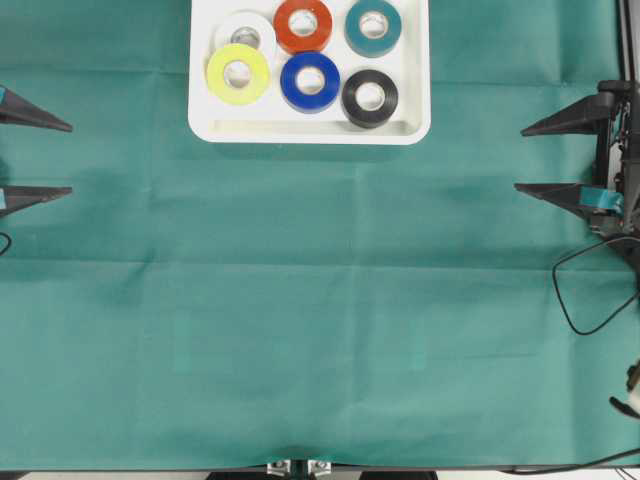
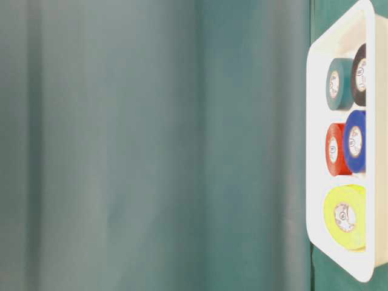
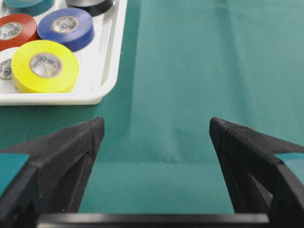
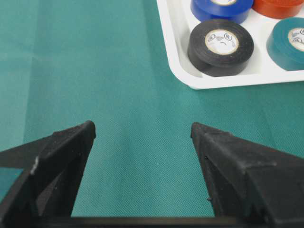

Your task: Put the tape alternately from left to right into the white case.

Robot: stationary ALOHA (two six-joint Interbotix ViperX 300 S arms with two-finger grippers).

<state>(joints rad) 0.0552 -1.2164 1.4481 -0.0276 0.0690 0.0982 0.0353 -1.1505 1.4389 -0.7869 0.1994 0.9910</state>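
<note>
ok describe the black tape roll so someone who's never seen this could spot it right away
Find the white case at the top edge of the green cloth; six rolls lie flat inside. The black tape roll sits in its lower right corner, beside the blue roll and below the teal roll. It is the only black one.

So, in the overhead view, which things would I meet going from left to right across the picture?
left gripper → yellow tape → blue tape → black tape → right gripper. The white, orange-red and teal rolls overlap these in the order, so I leave them out.
</note>
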